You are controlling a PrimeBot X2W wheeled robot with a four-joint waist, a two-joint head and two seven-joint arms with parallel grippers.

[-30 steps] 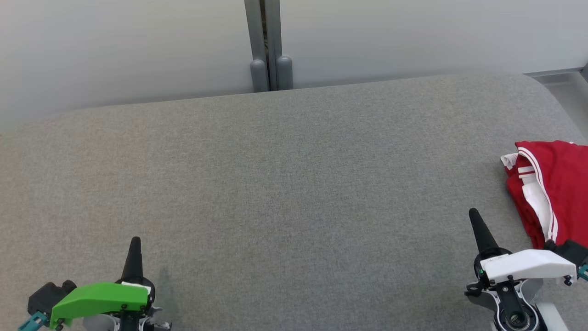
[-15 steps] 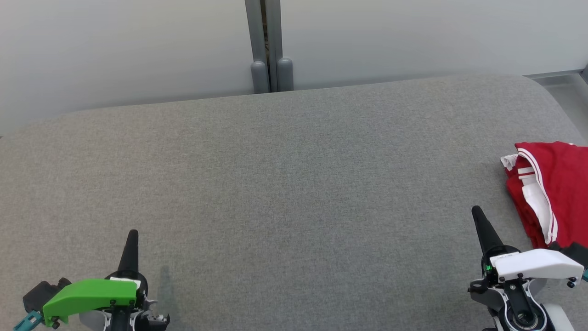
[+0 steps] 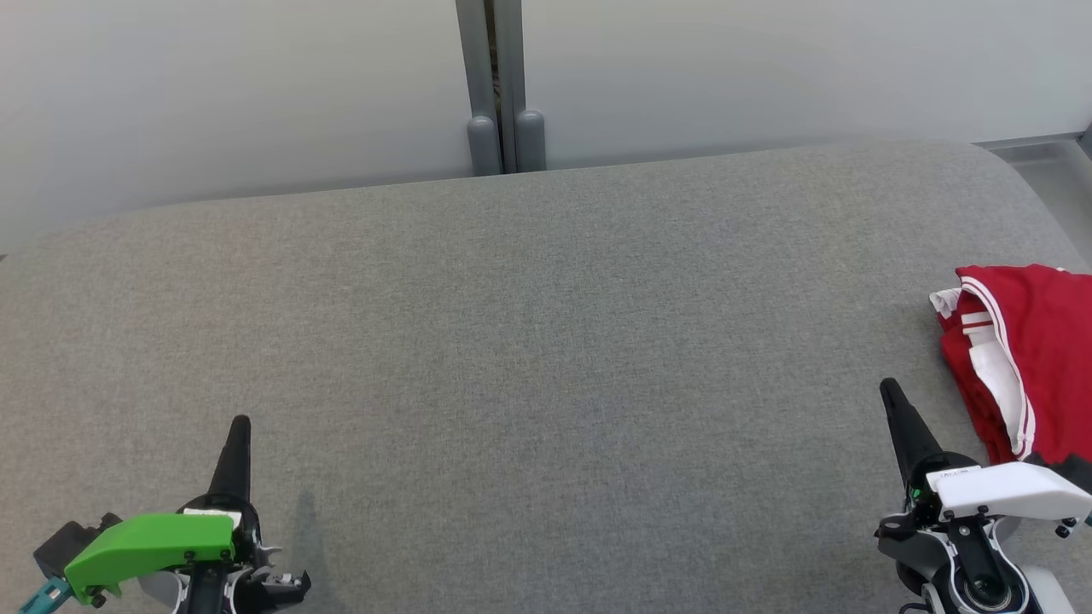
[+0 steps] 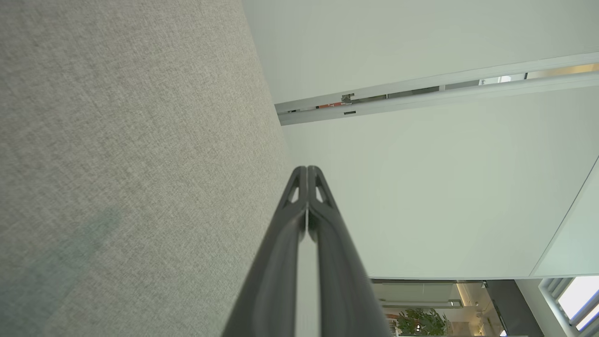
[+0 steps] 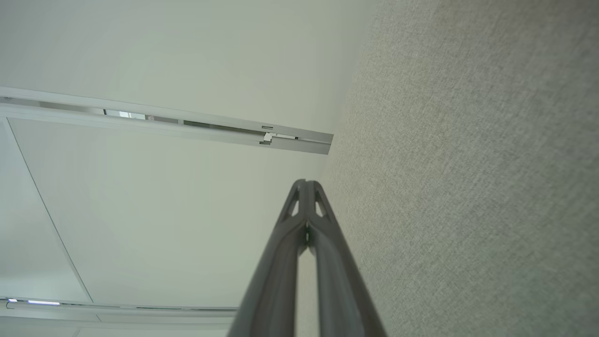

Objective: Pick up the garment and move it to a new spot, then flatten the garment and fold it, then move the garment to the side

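The garment (image 3: 1036, 350), red with white stripes and a white lining, lies folded at the right edge of the grey padded table (image 3: 529, 341), partly cut off by the head view's edge. My right gripper (image 3: 890, 392) hovers at the lower right, just left of the garment and apart from it, shut with nothing in it. At the lower left my left gripper (image 3: 241, 424) is shut and empty too, far from the garment. In each wrist view the two dark fingers meet at their tips: left gripper (image 4: 307, 169), right gripper (image 5: 305, 182).
A pale wall (image 3: 213, 94) with a grey upright post (image 3: 499, 85) runs behind the table's far edge. The table's rounded right corner (image 3: 1015, 170) sits near a grey ledge.
Both grippers have drawn slightly up and outward in the head view; the picture has shifted a little as well. The garment lies as before.
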